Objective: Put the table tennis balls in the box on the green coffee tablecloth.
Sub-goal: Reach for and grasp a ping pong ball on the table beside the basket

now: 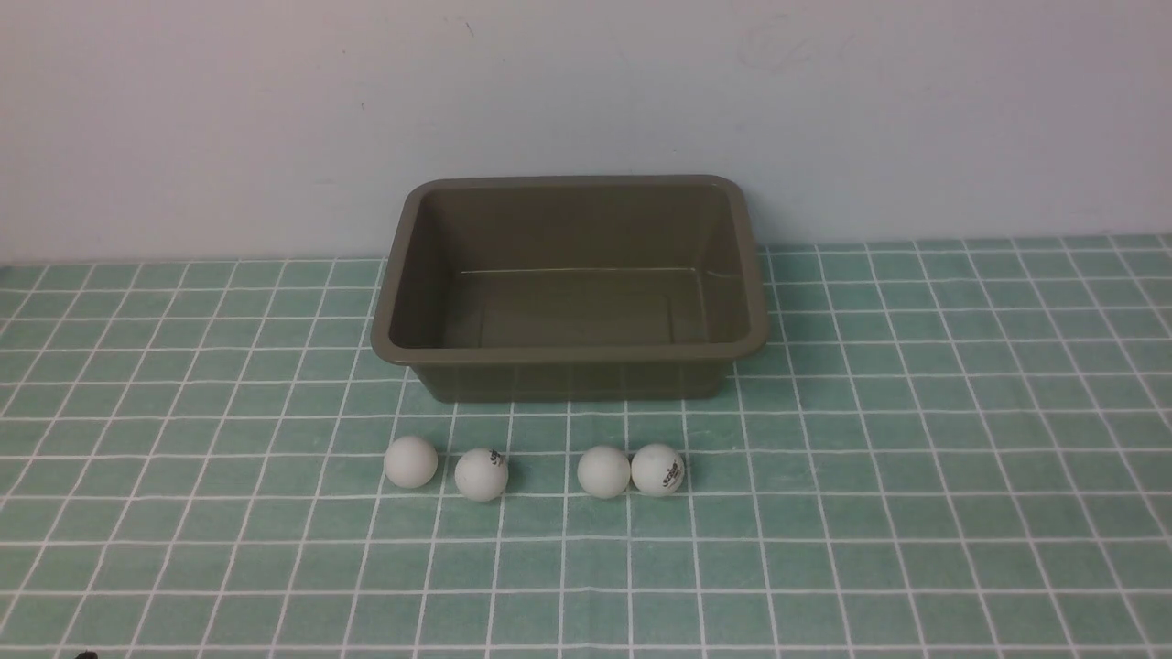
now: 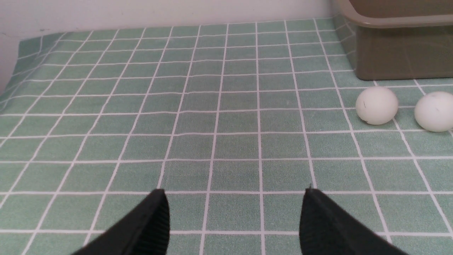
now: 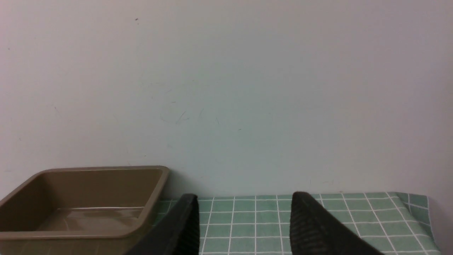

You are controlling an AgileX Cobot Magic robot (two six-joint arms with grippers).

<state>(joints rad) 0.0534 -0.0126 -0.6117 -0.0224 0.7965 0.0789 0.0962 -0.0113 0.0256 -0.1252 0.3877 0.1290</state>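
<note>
Table tennis balls (image 1: 481,474): four, white, in a loose row just in front of the box's near long wall. None is in the box (image 1: 568,380) yet, so we judge the task not begun.

Left gripper (image 2: 233,191): jaws apart, nothing between them, low over bare cloth. Its wrist camera shows two balls ahead and off to one side, the nearer one (image 2: 377,105) just short of the box's corner. We take these for the left end of the row.

Right gripper (image 3: 244,194): jaws also apart, a little narrower, empty. Its camera looks into the box and up the wall, with no ball in sight. Neither arm shows in the front view.

The relation that matters: the row runs parallel to the box's near long wall, with the box directly beyond it. The balls are round and have no long axis, so jaw angle matters little. The left arm looks better placed, and the ball at the row's left end (image 1: 410,461) is the likely first pick. It stands slightly apart from its neighbour. The two balls before the box's right half touch or nearly touch, so a grasp there could nudge the other one.

Surface: the green coffee tablecloth (image 1: 916,458) is a pale teal grid that lies flat around the box. Behind the box is a plain pale wall (image 1: 586,91).
</note>
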